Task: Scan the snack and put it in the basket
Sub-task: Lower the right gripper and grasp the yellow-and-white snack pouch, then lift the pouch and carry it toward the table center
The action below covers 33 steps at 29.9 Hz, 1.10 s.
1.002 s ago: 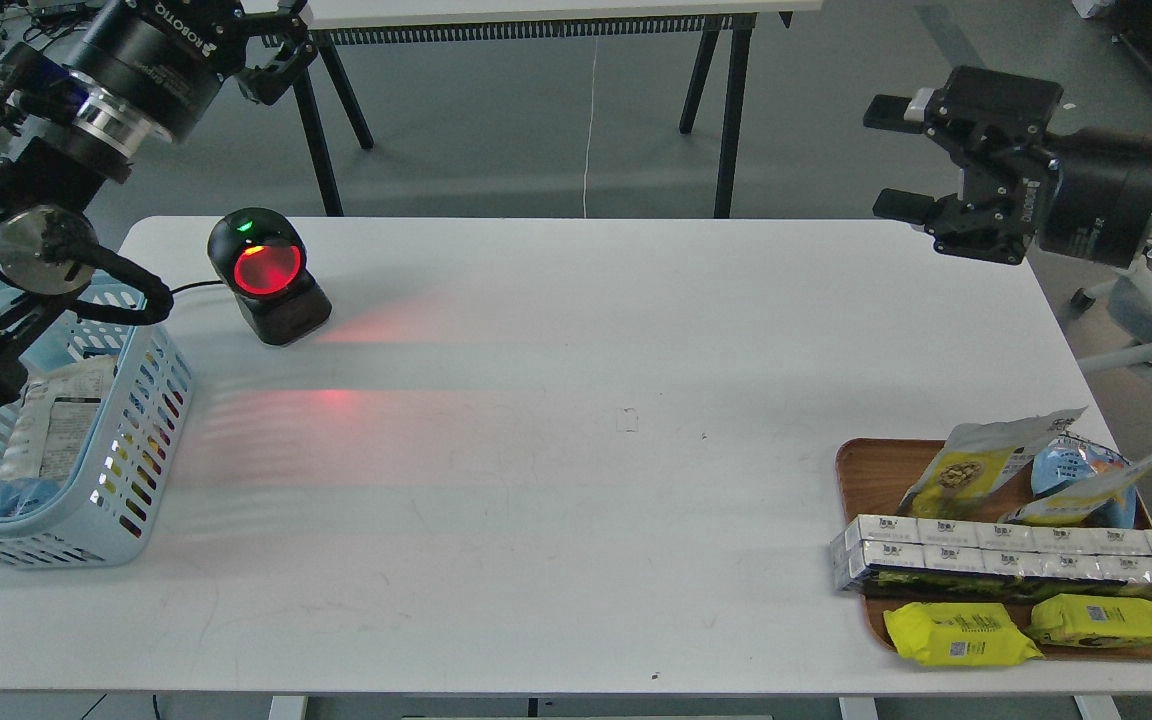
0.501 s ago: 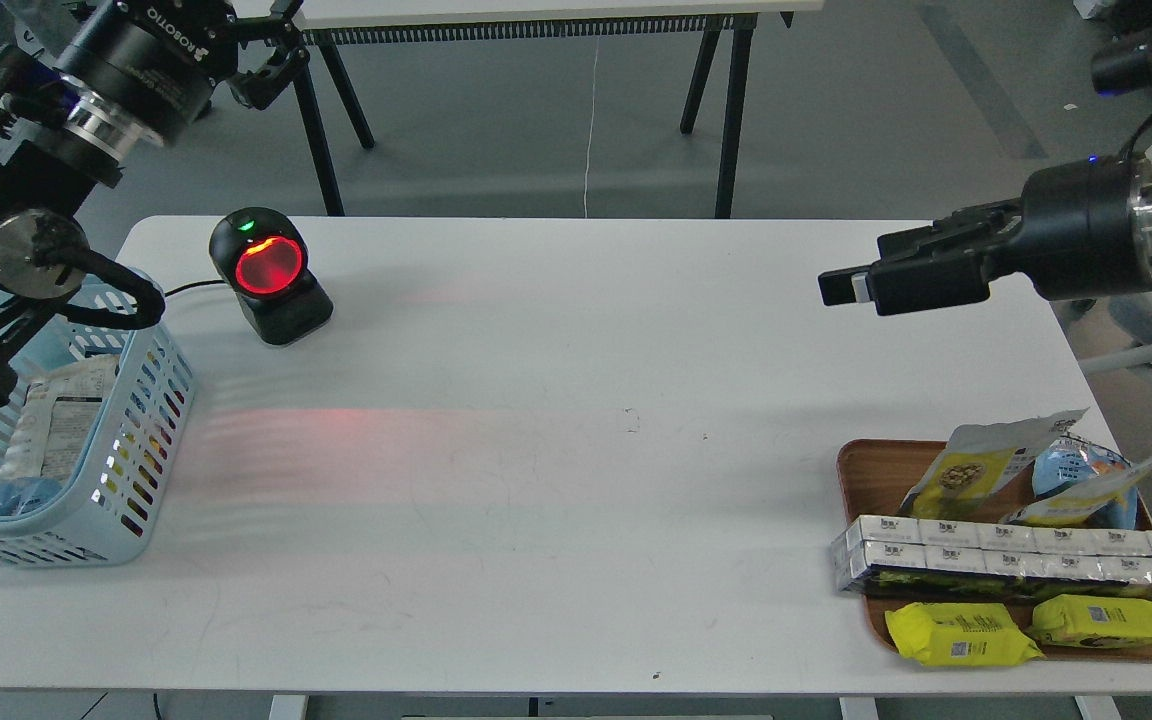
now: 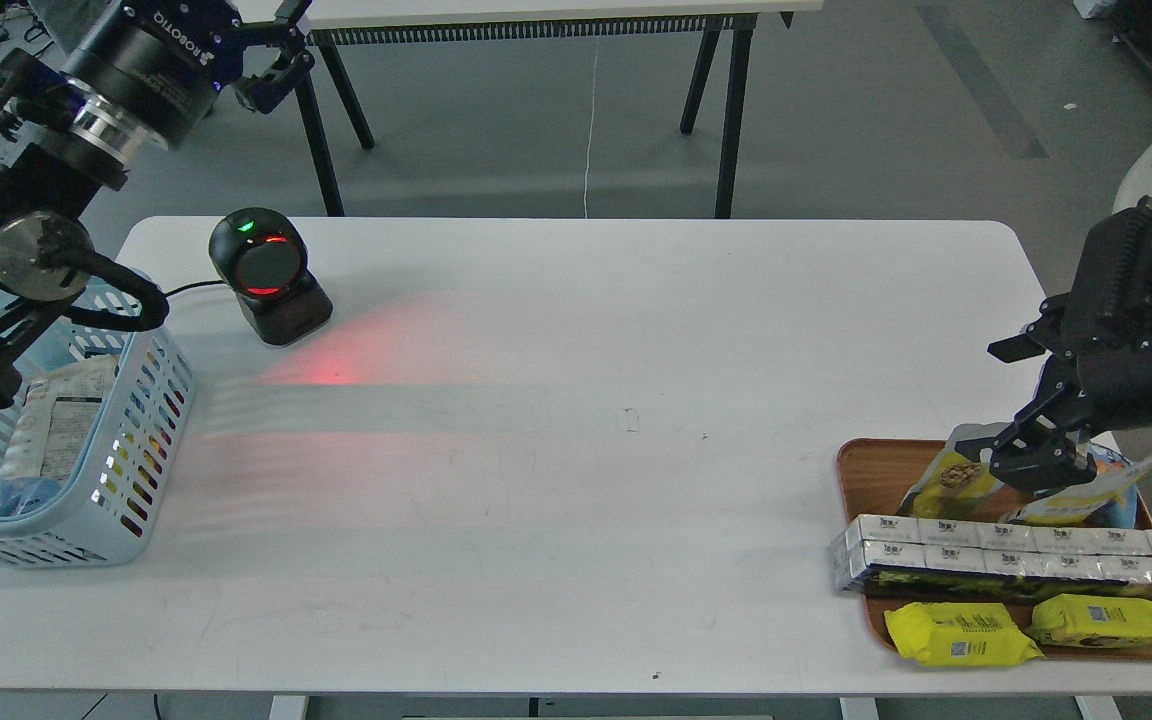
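The snack (image 3: 946,480), a small yellow and grey-white pouch with a round nut picture, stands at the back of the brown wooden tray (image 3: 861,470) at the table's right front. My right gripper (image 3: 994,400) is open just above it, with its lower finger (image 3: 1026,462) in front of the pouch's top right. I cannot tell whether they touch. The light blue slotted basket (image 3: 136,440) stands at the table's left edge, with a white pack and something blue inside. My left gripper (image 3: 281,50) is open and empty, high at the back left, beyond the table.
A black barcode scanner (image 3: 266,275) stands at the back left, casting red light on the table. The tray also holds a blue pouch (image 3: 1116,470), a row of white boxes (image 3: 1016,555) and two flat yellow packs (image 3: 956,635). My left arm hangs over the basket.
My right gripper has swung down from above the table's back right to just above the snack in the tray. The scanner's window has gone dimmer. The left arm has barely moved.
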Each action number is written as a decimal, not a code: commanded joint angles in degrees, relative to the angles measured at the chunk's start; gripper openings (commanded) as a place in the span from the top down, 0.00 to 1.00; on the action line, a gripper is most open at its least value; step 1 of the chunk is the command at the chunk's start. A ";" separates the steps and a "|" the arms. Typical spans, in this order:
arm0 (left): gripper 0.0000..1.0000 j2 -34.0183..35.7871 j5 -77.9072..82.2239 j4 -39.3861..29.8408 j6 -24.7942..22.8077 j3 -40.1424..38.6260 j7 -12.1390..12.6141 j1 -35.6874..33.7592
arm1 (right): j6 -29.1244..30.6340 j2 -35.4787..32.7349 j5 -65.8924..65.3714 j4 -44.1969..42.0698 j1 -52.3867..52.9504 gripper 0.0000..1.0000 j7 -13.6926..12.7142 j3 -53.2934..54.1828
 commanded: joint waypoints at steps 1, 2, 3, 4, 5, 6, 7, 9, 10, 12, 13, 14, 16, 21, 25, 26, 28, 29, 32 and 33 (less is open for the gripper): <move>0.00 -0.02 0.00 0.00 0.00 0.00 0.00 0.02 | 0.01 0.40 -0.76 -0.55 -0.71 0.02 -0.01 0.16; 0.00 0.07 0.00 0.00 0.00 0.00 0.00 0.02 | 0.01 0.49 -0.76 -0.55 -0.71 0.03 -0.01 0.16; 0.00 0.07 0.00 0.00 0.00 0.00 0.00 0.10 | 0.01 0.49 -0.76 -0.72 -0.97 0.03 -0.01 0.08; 0.00 0.16 0.00 0.00 0.00 0.00 0.00 0.45 | 0.01 0.49 -0.76 -0.90 -1.41 0.03 -0.01 0.16; 0.00 0.24 0.00 0.00 0.00 0.00 0.00 0.89 | 0.01 0.57 -0.76 -1.42 -1.85 0.03 -0.01 0.25; 0.00 0.24 0.00 0.00 0.00 -0.09 0.00 1.07 | 0.01 0.66 -0.76 -1.86 -2.12 0.04 -0.01 0.34; 0.00 0.24 0.00 0.00 0.00 -0.09 0.00 1.16 | 0.01 0.92 -0.76 -2.39 -2.38 0.04 -0.01 0.34; 0.00 0.24 0.00 0.00 0.00 -0.09 0.00 1.16 | 0.01 1.36 -0.76 -3.62 -3.26 0.05 -0.01 0.34; 0.00 0.16 0.00 0.00 0.00 -0.09 0.00 1.16 | 0.01 1.80 -0.76 -4.32 -3.87 0.05 -0.01 0.34; 0.00 0.07 0.00 0.00 0.00 -0.09 0.00 1.07 | 0.01 3.29 -0.76 -6.86 -5.80 0.06 -0.01 0.43; 0.00 0.07 0.00 0.00 0.00 -0.09 0.00 0.98 | 0.01 3.99 -0.76 -8.09 -6.59 0.07 -0.01 0.52; 0.00 0.07 0.00 0.00 0.00 -0.09 0.00 0.98 | 0.01 4.87 -0.76 -9.59 -7.56 0.08 -0.01 0.69; 0.00 0.07 0.00 0.00 0.00 -0.09 0.00 0.98 | 0.01 6.19 -0.76 -11.53 -9.14 0.11 -0.01 0.95; 0.00 0.07 0.00 0.00 0.00 -0.09 0.00 0.98 | 0.01 9.45 -0.76 -15.40 -12.75 0.32 -0.01 2.62; 0.00 0.07 0.00 0.00 0.00 -0.09 0.00 1.07 | 0.01 9.71 -0.76 -15.31 -14.24 0.61 -0.01 4.73; 0.00 0.16 0.00 0.00 0.00 -0.09 0.00 1.07 | 0.01 9.71 -0.76 -15.31 -14.42 0.64 -0.01 5.17; 0.00 0.16 0.00 0.00 0.00 0.00 0.00 1.16 | 0.01 9.80 -0.74 -15.40 -14.60 0.79 -0.01 5.87; 0.00 0.16 0.00 0.00 0.00 0.00 0.00 1.16 | 0.01 10.06 -0.48 -15.58 -14.86 0.81 -0.01 6.75; 0.00 0.07 0.00 0.00 0.00 0.00 0.00 1.16 | 0.01 10.07 -0.30 -14.96 -15.65 0.97 -0.01 7.28; 0.00 -0.02 0.00 0.00 0.00 0.00 0.00 1.16 | 0.01 10.07 -0.38 -14.96 -15.74 1.00 -0.01 7.46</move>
